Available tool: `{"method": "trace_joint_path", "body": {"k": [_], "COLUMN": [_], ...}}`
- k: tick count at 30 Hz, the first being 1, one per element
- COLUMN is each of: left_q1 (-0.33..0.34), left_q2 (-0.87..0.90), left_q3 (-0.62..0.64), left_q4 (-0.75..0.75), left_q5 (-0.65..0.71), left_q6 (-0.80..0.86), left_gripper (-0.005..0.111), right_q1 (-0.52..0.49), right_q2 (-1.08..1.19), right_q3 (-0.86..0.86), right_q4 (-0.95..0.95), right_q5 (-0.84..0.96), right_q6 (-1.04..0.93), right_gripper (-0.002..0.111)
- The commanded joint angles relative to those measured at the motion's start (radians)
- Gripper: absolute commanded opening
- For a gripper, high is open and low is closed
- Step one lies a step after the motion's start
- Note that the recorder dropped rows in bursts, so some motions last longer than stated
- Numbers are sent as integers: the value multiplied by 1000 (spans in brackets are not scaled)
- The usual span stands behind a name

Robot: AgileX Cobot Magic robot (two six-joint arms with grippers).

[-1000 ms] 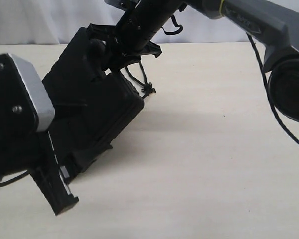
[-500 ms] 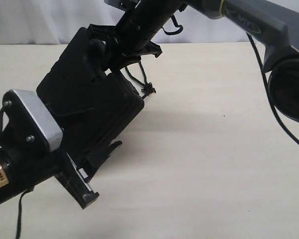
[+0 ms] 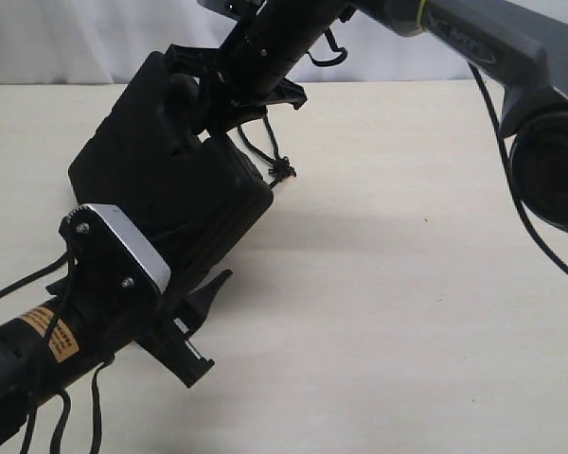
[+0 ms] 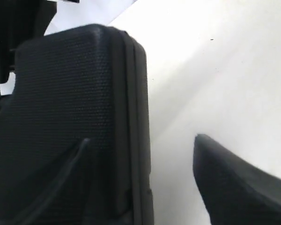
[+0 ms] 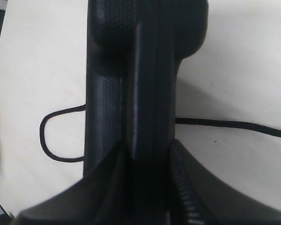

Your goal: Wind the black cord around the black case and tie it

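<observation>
**A:** A pale cream table [image 3: 407, 312], with a white cloth backdrop [image 3: 66, 38] behind its far edge. Where is the case?

**B:** The flat, matte black moulded plastic case [image 3: 161, 180] is toward the table's far-left corner. It is tilted up, and its long axis runs from the near-left side toward the far edge.

**A:** Who has it?

**B:** The right gripper [image 5: 147, 149] pinches the raised far end, one finger pressed on each face. The left gripper [image 3: 204, 326] is at the low near end with its jaws spread. One finger stands off the case, with bare table between them. I cannot tell whether the other finger touches it.

**A:** And the cord?

**B:** The thin black braided cord [image 5: 225, 124] lies on the table and passes beneath the case, roughly square to its long axis. There is a small loop on one side and a long tail on the other.

**A:** So what does the next move turn on?

**B:** As I judge it, the left arm is free and nearer. It should take a cord end and carry it over the case the short way. The right gripper only needs to hold.
</observation>
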Motion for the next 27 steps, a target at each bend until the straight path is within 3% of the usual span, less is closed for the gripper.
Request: {"method": "trace_joint_path", "body": {"k": [1, 5, 10, 12, 17, 19, 23, 27], "left_q1": [-9, -9, -9, -9, -9, -9, -9, -9], "left_q2": [1, 1, 1, 1, 1, 1, 1, 3], "left_q3": [4, 4, 4, 4, 4, 4, 4, 4], "left_q4": [-213, -373, -382, -364, -369, -371, -388, -451], "left_q5": [-37, -120, -90, -66, -38, -2, 35, -56], "left_q6": [98, 132, 132, 140, 215, 220, 240, 290], "left_gripper": [59, 59, 60, 66, 97, 105, 105, 105], "right_q1": [2, 3, 6, 11, 39, 50, 50, 61], "right_q2": [-28, -28, -28, -28, -28, -28, -28, -28], "right_q3": [-5, -5, -5, -5, -5, -5, -5, -5], "right_q4": [88, 128, 128, 128, 128, 143, 219, 255], "right_q5": [-17, -20, -25, -28, -61, -78, -106, -128], "right_q6": [3, 3, 30, 41, 85, 96, 98, 98], "right_gripper": [4, 4, 4, 4, 4, 4, 4, 4]}}
